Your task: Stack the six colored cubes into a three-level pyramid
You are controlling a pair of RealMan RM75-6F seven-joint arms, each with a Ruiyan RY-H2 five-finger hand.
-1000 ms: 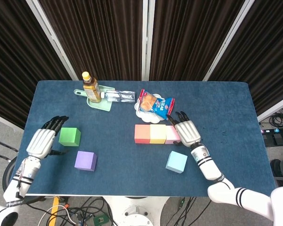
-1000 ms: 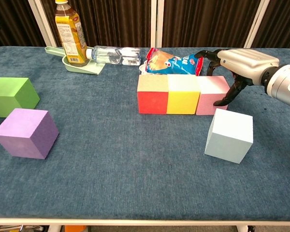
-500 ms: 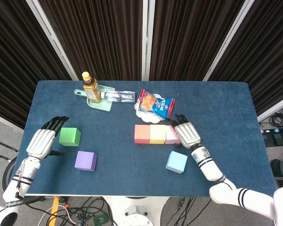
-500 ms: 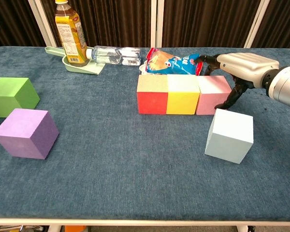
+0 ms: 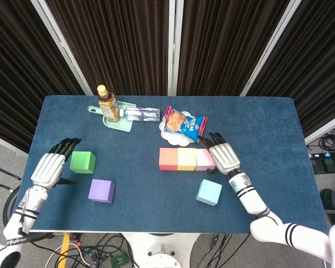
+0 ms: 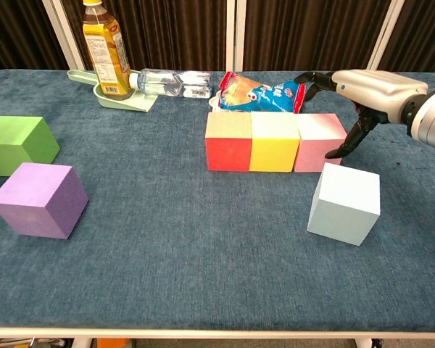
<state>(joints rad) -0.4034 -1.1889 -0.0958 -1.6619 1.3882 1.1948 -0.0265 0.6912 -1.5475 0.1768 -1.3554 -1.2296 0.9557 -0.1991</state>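
Note:
A red cube point(image 5: 168, 158) point(image 6: 228, 142), a yellow cube point(image 5: 186, 159) point(image 6: 275, 142) and a pink cube point(image 5: 204, 159) point(image 6: 318, 142) stand side by side in a row at mid table. My right hand point(image 5: 224, 156) point(image 6: 359, 98) hovers open just right of the pink cube, fingers spread. A light blue cube point(image 5: 209, 192) point(image 6: 344, 204) lies in front of that hand. At the left sit a green cube point(image 5: 82, 162) point(image 6: 19, 144) and a purple cube point(image 5: 101, 190) point(image 6: 39, 199). My left hand point(image 5: 49, 167) hovers open beside the green cube.
At the back stand a tea bottle point(image 5: 108, 104) point(image 6: 106, 49) on a pale green tray point(image 5: 120, 123), a lying water bottle point(image 5: 141, 114) point(image 6: 170, 81) and a snack bag point(image 5: 184, 124) point(image 6: 259, 93) on a white plate.
My right hand has lifted a little and drawn slightly away from the pink cube. The cubes and my left hand have stayed put.

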